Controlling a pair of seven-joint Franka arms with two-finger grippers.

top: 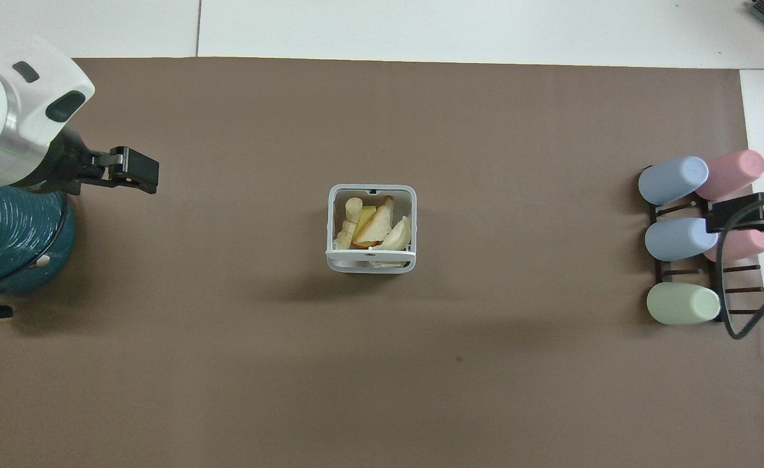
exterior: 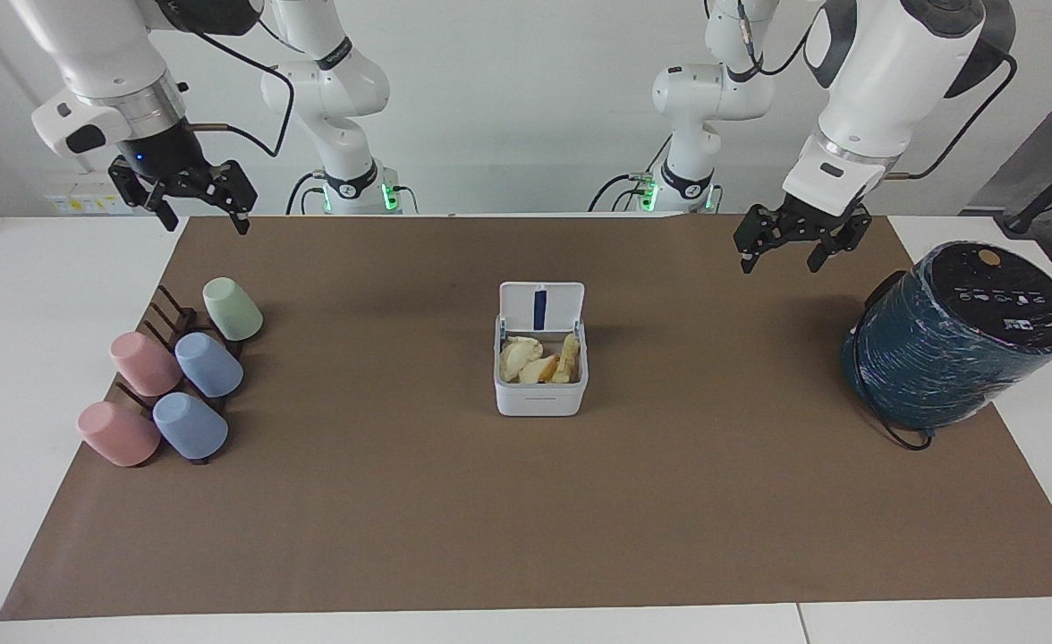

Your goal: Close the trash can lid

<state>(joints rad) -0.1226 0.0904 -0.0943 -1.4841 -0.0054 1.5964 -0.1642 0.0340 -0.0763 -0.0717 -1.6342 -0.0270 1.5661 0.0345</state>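
One trash can (exterior: pixel 539 383) stands mid-mat in the facing view, its lid (exterior: pixel 541 307) raised, food scraps (exterior: pixel 539 359) inside; the left gripper (exterior: pixel 783 255) and right gripper (exterior: pixel 197 211) hang spread and empty. From overhead, scraps (top: pixel 374 225) fill the can (top: pixel 371 265), five cups (top: pixel 683 303) lie on a rack (top: pixel 739 279), and the left gripper (top: pixel 136 171) is beside the teal cylinder (top: pixel 12 247).

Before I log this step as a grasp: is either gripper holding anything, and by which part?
Nothing is held. The left gripper and the right gripper both hang open and empty over the mat, far from the trash can, whose lid stands open.
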